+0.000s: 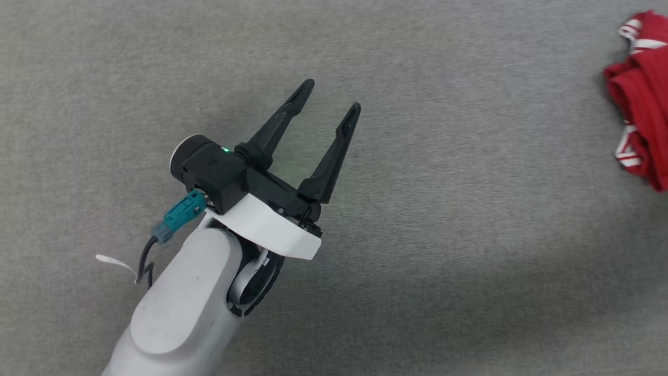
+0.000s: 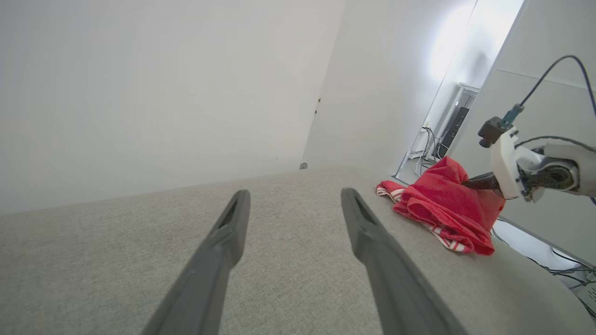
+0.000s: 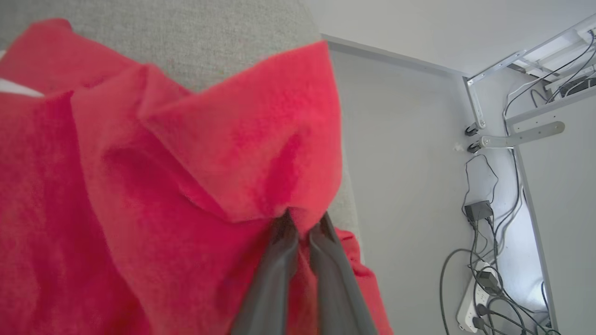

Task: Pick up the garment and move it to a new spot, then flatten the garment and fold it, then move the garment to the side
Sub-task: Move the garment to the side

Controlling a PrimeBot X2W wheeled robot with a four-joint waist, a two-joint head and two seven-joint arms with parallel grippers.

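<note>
The garment [image 1: 643,99] is a crumpled bright red knit with red-and-white striped trim, bunched at the right edge of the grey table in the head view. In the left wrist view the garment [image 2: 440,204] rises to a peak where my right gripper [image 2: 465,184] pinches it. My right gripper [image 3: 301,218] is shut on a fold of the garment [image 3: 195,153], the fingertips buried in red cloth. My left gripper [image 1: 333,95] hovers open over bare table, well left of the garment; my left gripper [image 2: 292,197] holds nothing.
The grey fabric-covered table [image 1: 417,261] stretches wide around the left gripper. Its right edge lies just beyond the garment. Past that edge, on the floor, lie cables and a power strip [image 3: 484,279] by a metal frame. White walls stand behind the table.
</note>
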